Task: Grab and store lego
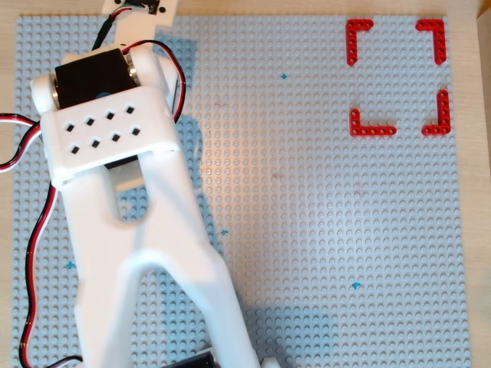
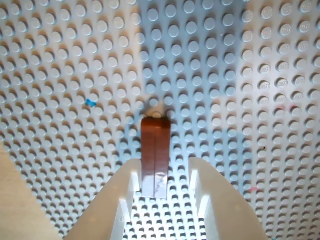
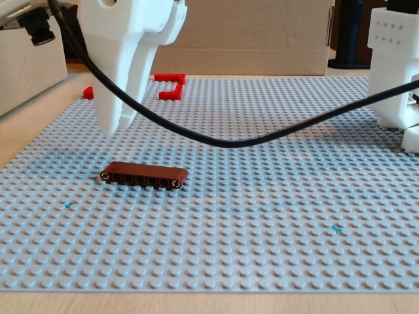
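Wrist view shows the white 2-finger gripper (image 2: 165, 210) partly open, empty, above the long reddish-brown lego beam (image 2: 155, 155), so grabbing and storing both remain.

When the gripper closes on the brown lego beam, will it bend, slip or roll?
The brown lego beam looks like hard plastic, so probably stiff. It lies flat with flat sides, so it should not roll. Its smooth sides might slip between the fingers.

A brick (image 3: 143, 175) lies flat on a baseplate (image 3: 262, 216), directly below the gripper (image 3: 118, 121), corner pieces (image 3: 171, 86) well behind.
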Available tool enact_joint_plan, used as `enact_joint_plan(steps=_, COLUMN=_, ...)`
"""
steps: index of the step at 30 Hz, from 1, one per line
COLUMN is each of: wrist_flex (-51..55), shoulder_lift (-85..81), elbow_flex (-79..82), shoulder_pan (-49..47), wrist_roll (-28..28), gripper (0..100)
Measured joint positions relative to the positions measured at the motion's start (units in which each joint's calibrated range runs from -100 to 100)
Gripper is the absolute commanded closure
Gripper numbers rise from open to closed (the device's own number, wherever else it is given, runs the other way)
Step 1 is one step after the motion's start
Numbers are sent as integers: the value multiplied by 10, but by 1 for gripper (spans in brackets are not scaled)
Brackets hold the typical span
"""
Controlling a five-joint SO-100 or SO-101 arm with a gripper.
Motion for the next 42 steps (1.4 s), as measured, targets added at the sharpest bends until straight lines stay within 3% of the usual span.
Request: enact_joint_plan(steps=42, wrist_flex=-59, shoulder_lift=58, elbow_flex=0, shoulder_pan=-5, wrist_roll=-1, gripper=89)
